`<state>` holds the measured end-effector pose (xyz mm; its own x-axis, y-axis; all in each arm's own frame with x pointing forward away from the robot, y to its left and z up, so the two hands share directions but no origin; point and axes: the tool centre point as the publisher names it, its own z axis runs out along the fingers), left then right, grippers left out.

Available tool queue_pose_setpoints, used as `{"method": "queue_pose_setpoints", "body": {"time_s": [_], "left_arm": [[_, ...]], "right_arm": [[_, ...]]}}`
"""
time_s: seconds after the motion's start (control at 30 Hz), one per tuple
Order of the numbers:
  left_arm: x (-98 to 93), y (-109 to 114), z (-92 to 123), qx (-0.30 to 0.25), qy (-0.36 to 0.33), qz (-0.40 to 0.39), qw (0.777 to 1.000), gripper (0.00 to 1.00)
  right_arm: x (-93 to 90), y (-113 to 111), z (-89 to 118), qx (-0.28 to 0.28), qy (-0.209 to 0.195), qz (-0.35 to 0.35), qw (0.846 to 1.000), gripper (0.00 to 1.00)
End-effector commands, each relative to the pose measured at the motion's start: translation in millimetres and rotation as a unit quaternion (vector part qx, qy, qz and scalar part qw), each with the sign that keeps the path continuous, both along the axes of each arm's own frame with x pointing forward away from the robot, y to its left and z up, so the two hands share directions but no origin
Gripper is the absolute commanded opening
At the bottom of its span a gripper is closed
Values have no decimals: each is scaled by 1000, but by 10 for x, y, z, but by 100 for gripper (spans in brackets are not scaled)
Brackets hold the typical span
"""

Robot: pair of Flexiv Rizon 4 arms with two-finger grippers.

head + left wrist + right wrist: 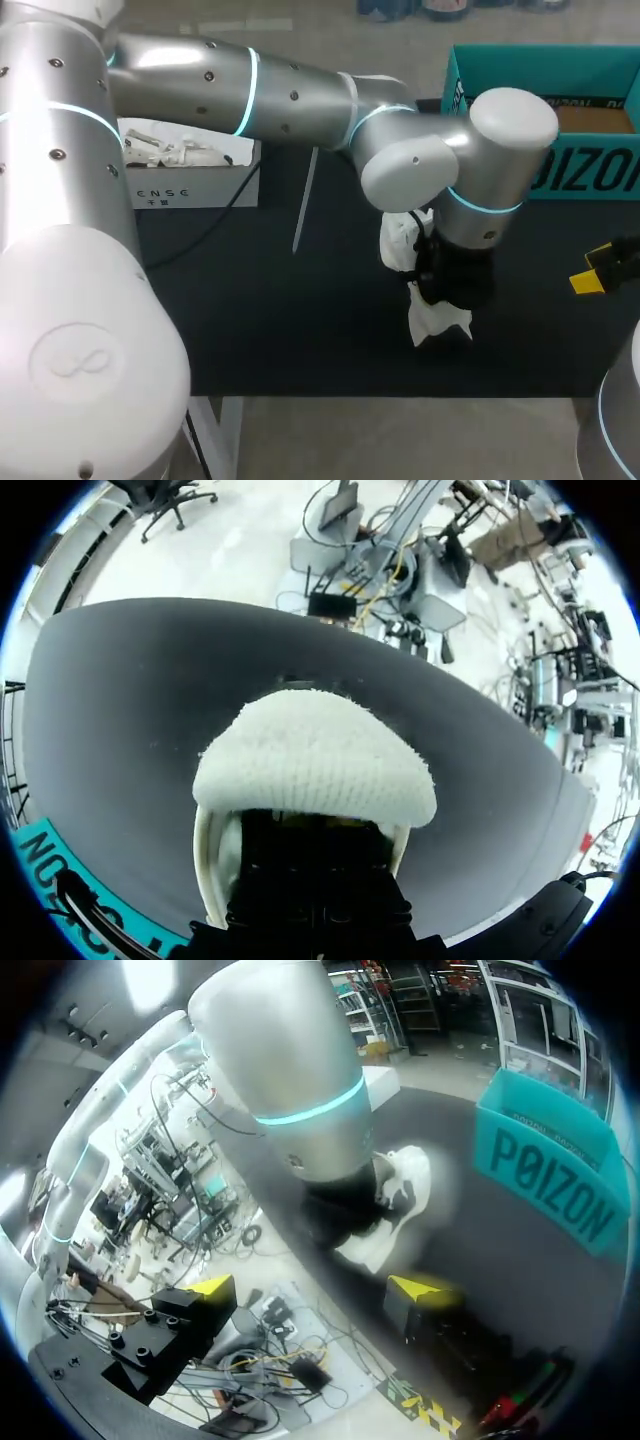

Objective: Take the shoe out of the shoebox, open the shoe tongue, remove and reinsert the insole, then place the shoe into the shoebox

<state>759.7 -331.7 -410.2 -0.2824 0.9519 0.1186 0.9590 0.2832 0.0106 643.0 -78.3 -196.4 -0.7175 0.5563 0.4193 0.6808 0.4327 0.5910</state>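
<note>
A white shoe (425, 300) rests on the black mat, right of the middle. My left gripper (455, 280), at the end of the arm reaching across from the left, is shut on it. In the left wrist view the shoe (315, 770) fills the space ahead of the black gripper body and hides the fingertips. The teal shoebox (545, 110) stands open at the back right, apart from the shoe. My right gripper (315, 1290) is open and holds nothing, its yellow tips wide apart, facing the shoe (400, 1200) and the shoebox (550, 1170). It shows at the right edge (598, 270).
A white box (190, 170) with crumpled paper sits at the back left, a black cable trailing from it. A thin white strip (305, 200) lies on the mat beside it. The mat's front edge (380, 392) runs just below the shoe.
</note>
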Motion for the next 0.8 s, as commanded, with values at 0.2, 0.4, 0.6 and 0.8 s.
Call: {"method": "queue_pose_setpoints", "body": {"time_s": [0.2, 0.4, 0.6, 0.8], "left_arm": [[77, 115, 243, -3, -26, 14, 1000, 0], [73, 88, 494, -1, -58, 7, 998, 0], [138, 16, 257, -15, -45, 3, 999, 0], [175, -31, -54, -24, -22, 11, 999, 0]], "right_arm": [[-127, -9, 18, -10, -12, -15, 1000, 100], [-127, -9, 18, -10, -12, -15, 1000, 100], [-127, -9, 18, -10, -12, -15, 1000, 100], [-127, -9, 18, -10, -12, -15, 1000, 100]]}}
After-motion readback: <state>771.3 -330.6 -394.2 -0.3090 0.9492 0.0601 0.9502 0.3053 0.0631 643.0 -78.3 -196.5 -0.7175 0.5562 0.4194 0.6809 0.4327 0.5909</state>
